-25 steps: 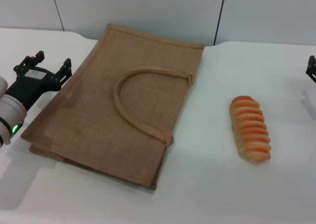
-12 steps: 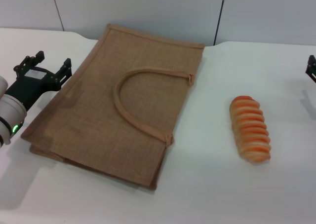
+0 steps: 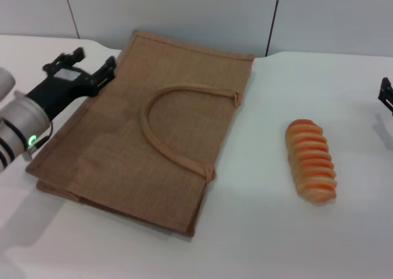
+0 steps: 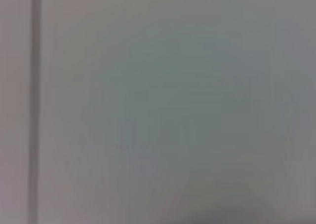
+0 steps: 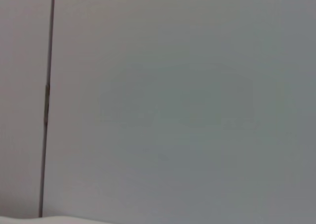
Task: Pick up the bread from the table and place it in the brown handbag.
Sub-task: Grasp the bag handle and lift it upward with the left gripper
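A: Now, where is the bread (image 3: 311, 161) found?

B: On the table (image 3: 258, 230), on the robot's right, well apart from the brown handbag (image 3: 153, 131); its long axis is laid roughly front to back, slightly slanted.

A: Which arm is nearer?

B: The right gripper (image 3: 386, 96) is judged nearer, seen only at the edge beyond the loaf's far end; its jaws cannot be told. The left gripper (image 3: 89, 69) is held over the handbag's far left corner, jaws spread, nothing grasped.
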Robot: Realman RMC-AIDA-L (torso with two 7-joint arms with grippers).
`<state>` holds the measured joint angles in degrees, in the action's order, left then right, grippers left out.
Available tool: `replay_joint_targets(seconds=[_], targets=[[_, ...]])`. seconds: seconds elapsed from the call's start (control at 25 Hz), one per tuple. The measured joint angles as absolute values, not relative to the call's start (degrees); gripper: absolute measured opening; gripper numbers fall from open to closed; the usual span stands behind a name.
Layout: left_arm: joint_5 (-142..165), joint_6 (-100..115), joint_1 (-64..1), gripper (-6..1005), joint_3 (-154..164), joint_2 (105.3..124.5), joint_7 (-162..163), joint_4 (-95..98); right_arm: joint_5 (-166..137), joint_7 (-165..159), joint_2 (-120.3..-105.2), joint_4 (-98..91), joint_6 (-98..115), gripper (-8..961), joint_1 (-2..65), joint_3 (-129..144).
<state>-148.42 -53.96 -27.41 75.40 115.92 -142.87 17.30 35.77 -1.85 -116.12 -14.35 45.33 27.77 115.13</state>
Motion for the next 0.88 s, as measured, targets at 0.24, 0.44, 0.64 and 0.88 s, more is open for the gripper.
replay_joint_targets(seconds=[0.24, 0.44, 0.64, 0.88], targets=[[-123.3, -45.8, -23.0, 752, 74.4, 114.81, -118.2, 37.1, 35.8, -1.8, -116.10, -14.3, 45.2, 893, 27.9, 115.1], [-102.0, -43.2, -20.6, 751, 71.1, 115.50, -99.5, 50.3, 35.8, -1.8, -116.10, -14.4, 45.2, 893, 27.9, 115.2], [-77.7, -48.8, -22.5, 751, 64.9, 115.56, -75.5, 58.1, 35.8, -1.8, -116.10, -14.5, 45.1, 893, 28.0, 115.2], [-64.0, -59.5, -27.8, 750, 56.8, 115.53, -69.5, 58.5, 35.8, -1.8, -116.10, -14.6, 45.1, 892, 28.2, 115.5]])
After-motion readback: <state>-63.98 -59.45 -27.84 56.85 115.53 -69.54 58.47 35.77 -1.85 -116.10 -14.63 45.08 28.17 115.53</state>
